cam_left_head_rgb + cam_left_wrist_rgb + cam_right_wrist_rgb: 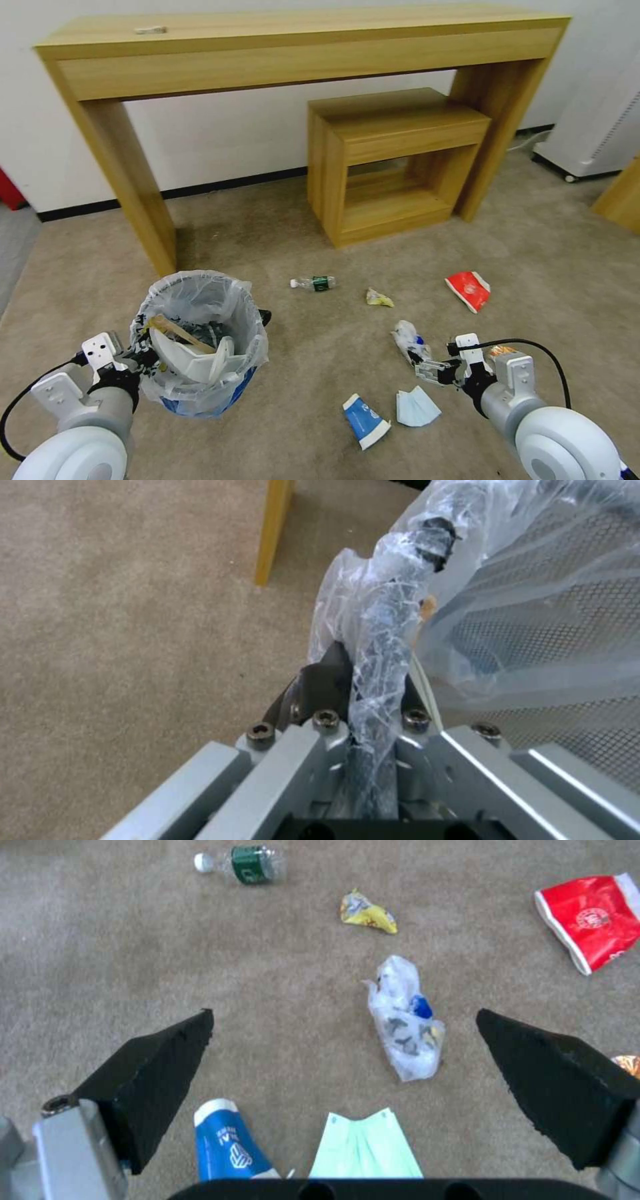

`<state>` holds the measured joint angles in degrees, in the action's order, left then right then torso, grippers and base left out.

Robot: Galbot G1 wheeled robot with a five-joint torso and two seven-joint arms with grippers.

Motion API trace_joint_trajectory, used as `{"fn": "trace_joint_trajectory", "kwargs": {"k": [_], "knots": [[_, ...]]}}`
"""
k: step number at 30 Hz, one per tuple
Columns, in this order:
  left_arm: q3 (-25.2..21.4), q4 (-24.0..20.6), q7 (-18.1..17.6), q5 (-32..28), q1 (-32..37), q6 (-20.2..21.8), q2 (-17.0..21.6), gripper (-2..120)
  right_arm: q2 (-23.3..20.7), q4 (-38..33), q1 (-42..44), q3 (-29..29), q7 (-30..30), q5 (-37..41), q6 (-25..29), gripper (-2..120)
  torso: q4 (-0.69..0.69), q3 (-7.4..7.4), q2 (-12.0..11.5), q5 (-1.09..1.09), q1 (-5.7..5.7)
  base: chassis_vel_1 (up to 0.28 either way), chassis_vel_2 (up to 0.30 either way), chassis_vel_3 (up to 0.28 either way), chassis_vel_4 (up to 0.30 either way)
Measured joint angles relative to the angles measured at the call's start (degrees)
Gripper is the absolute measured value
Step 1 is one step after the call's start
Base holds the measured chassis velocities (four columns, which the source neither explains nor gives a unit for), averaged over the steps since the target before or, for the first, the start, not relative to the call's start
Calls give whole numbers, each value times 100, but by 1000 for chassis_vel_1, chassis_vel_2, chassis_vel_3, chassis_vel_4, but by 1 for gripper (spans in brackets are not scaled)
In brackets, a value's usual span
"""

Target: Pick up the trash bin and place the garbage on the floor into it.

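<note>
Left pincer (373, 705) nearest, fingers (320, 685) clamped tight on bag-lined rim of trash bin (200, 340); bin held low at front left of beige carpet floor (280, 220), whether touching carpet or lifted cannot tell. Inside bin: white slipper (193, 360) and wooden stick (177, 331). Right pincer (347, 1075) spread wide, nothing gripped, hanging above carpet at front right. Just below its fingers (160, 1065), near front edge of carpet: blue-white cup (365, 420) lying on its side, pale-blue mask (417, 407) just beside cup. Crumpled clear plastic bag (408, 339) on carpet just ahead of right pincer, seen between the fingers in the right wrist view. Farther toward back edge of carpet: green-labelled bottle (313, 283) on its side, small yellow wrapper (379, 298) near it, crushed red paper cup (469, 290) toward right. Orange item (627, 1065) at edge of right wrist view beside finger, kind unclear. Wooden bench (280, 47) and low wooden stool (393, 160) against wall at back edge of carpet.
</note>
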<state>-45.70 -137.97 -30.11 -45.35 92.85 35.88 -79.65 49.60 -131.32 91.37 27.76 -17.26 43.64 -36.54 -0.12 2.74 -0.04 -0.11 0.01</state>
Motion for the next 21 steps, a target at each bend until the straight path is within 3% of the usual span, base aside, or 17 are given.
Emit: {"fn": "trace_joint_trajectory", "kwargs": {"k": [13,21], "knots": [[8,-14,-18,28,34,-30,-88,0,-68,187,-312,-452,318,-97,-362,100,1,0,0,0,0,0,0,0,0],[51,-106,-39,102,91,-9,-181,0,-93,480,-826,-1039,875,-317,-556,100,0,0,0,-1,0,0,0,0,0]]}}
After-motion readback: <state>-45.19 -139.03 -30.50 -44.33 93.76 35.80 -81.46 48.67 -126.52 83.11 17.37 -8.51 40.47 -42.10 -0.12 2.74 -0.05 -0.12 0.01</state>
